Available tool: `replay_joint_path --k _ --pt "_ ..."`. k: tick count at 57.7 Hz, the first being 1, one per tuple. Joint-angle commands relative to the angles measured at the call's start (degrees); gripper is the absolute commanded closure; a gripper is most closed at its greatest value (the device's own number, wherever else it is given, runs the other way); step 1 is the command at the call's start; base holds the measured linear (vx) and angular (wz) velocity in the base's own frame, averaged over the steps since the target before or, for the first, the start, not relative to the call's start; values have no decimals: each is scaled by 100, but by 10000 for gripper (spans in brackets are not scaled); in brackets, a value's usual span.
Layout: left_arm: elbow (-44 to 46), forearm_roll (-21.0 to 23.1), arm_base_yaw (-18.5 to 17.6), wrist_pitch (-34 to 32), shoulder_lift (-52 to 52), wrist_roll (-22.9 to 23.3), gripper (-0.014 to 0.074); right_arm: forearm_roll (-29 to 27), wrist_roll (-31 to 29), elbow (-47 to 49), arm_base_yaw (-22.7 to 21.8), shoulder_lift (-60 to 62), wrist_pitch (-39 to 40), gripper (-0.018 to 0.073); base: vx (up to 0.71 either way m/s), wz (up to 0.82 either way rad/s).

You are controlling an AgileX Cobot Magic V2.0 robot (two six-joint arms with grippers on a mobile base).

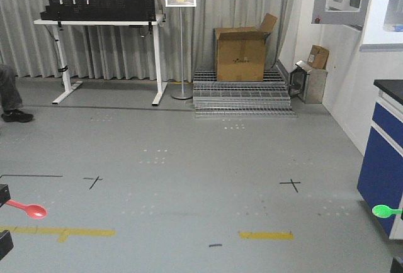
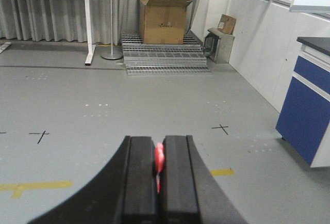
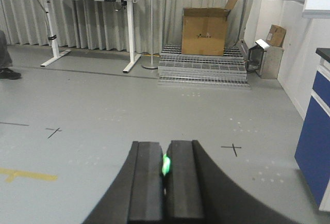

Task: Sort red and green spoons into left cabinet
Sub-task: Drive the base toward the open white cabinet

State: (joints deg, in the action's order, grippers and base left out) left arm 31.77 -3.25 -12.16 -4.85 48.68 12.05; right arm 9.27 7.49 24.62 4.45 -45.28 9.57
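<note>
Pinching red spoon (image 2: 159, 163), green spoon (image 3: 165, 165); handles seemingly hidden between fingers (image 2: 142, 182).

Left pincer (image 2: 159, 145), right pincer (image 3: 165, 150) both clamped, pointing forward, seemingly level.

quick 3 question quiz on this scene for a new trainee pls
1. True or false: the right pincer is shut on the green spoon.
2. What does the left pincer hold? A) red spoon B) nothing C) a cup
3. Fill in: the cardboard box stands on stacked metal ____.
Key: 1 true; 2 A; 3 grates.
</note>
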Motion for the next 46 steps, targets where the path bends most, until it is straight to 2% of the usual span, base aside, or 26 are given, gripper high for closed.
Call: replay_joint_path --k 1,46 --pt "166 9 -34 -455 -48 16 603 11 -15 204 0 50 480 562 68 -9" --pt "166 9 -34 -434 -48 16 603 11 -15 204 0 50 481 562 68 -6"
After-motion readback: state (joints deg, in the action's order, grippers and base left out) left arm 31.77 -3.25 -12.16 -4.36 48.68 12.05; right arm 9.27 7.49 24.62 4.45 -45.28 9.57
